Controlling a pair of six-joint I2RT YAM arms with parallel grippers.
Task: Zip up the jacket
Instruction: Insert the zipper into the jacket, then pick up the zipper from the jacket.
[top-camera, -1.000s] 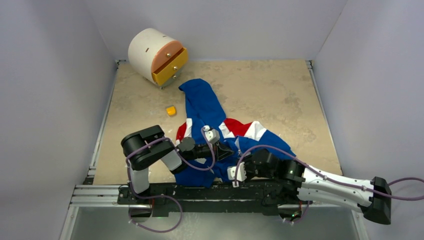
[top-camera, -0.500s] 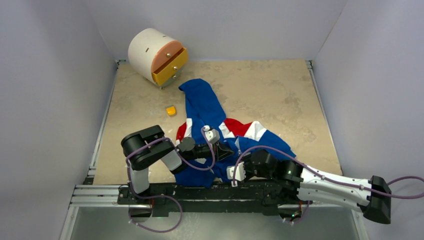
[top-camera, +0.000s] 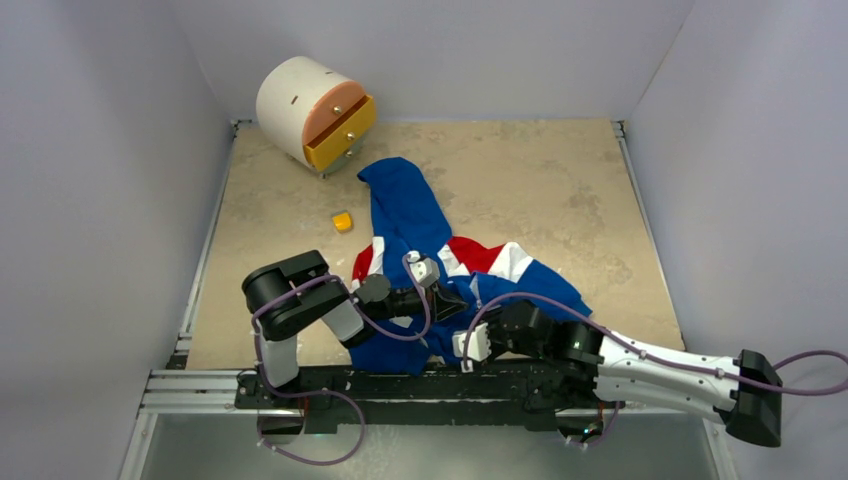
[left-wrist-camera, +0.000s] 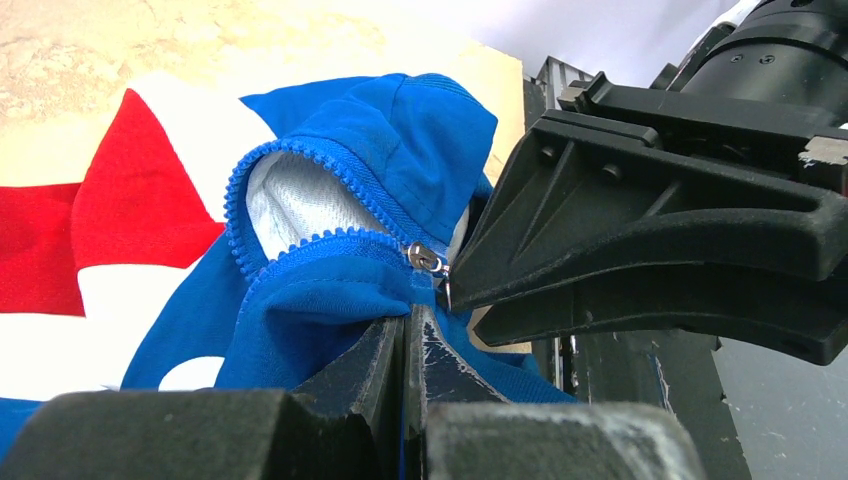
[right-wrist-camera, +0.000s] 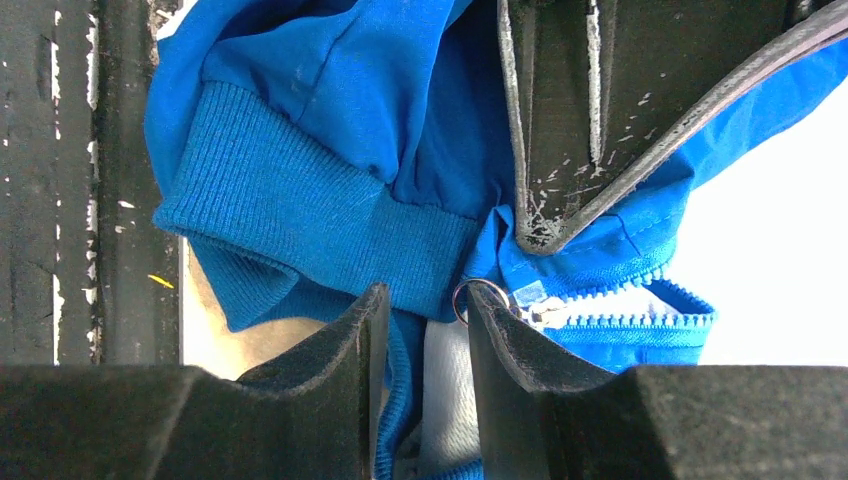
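Blue hem fabric of the jacket is clamped between your left jaws, which are pressed fully together just below the zip slider. Your right jaws stand apart with a narrow gap. The metal pull ring sits at the mouth of that gap, against the tip of one finger, and is not pinched. Blue cloth and white lining show deeper in the gap. Both sets of jaws come nearly tip to tip at the bottom of the zip. Above the slider the zip teeth spread into an open loop.

The jacket lies crumpled at the near middle of the desk. One blue part reaches toward the far side, and red and white panels lie at the centre. A small yellow block lies just left of the jacket, not touching it. A white round drawer unit with a yellow drawer stands in the far left corner.
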